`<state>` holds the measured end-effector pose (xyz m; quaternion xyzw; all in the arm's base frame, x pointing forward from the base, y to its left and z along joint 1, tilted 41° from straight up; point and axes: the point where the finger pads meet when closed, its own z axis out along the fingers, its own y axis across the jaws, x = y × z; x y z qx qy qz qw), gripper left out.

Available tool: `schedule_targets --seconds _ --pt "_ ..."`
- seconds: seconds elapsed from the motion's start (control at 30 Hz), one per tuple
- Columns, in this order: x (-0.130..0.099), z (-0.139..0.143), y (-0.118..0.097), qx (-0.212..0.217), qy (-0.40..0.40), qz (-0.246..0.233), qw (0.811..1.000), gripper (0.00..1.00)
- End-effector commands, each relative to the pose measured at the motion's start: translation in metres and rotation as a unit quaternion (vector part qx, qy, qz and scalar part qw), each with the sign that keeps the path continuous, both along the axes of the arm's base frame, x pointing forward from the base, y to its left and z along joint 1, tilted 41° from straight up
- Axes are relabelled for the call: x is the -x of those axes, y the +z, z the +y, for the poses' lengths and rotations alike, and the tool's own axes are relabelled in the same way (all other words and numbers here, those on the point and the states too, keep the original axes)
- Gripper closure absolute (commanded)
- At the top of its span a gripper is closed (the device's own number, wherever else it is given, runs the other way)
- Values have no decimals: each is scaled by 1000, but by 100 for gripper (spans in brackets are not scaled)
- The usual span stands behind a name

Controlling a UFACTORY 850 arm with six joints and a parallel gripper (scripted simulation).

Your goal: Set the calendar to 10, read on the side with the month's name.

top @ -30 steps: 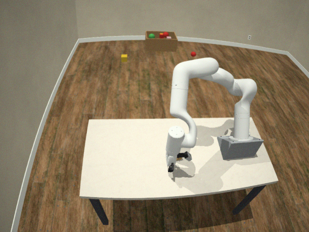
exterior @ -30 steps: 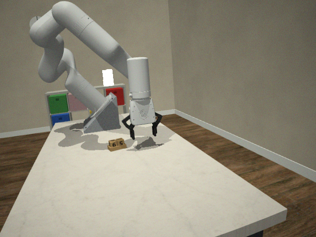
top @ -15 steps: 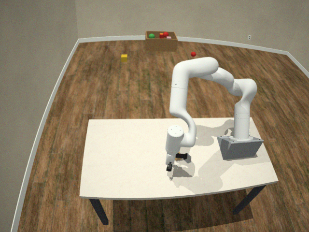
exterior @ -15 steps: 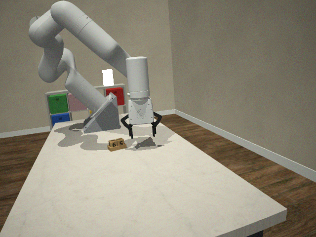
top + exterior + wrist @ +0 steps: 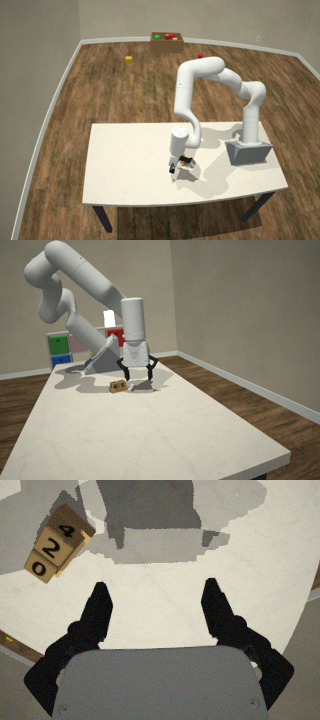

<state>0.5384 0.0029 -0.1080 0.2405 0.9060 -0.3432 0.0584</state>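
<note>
Tool [image 5: 178, 165] [image 5: 138, 378] [image 5: 156, 591] open – wrist view shows "4" on cube [image 5: 68, 524], ext. view doesn't.

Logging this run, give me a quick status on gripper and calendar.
Gripper open, beside calendar. Cubes in tray. Nothing between fingers.

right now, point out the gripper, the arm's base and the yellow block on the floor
gripper [image 5: 138, 379] [image 5: 156, 591]: exterior and wrist, between fingertips
base [image 5: 250, 155] [image 5: 108, 362]: top and exterior, front panel; side panel
yellow block [image 5: 128, 61]: top, front face

Tabletop [image 5: 129, 165] [image 5: 144, 426] [image 5: 160, 595] off-white w/ faint grey veining — number cubes [image 5: 118, 384] [image 5: 59, 539] tan w/ blk digits — floor [image 5: 124, 98] [image 5: 258, 405] brown wood-grain.
</note>
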Motion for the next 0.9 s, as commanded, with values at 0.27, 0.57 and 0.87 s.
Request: schedule_targets --seconds 0.27,0.57,0.87 --pt "-5 -19 17 4 -47 -47 998 0" --pt "-10 -39 34 10 -126 -114 985 0" --pt "-10 -41 36 14 -189 -168 967 0"
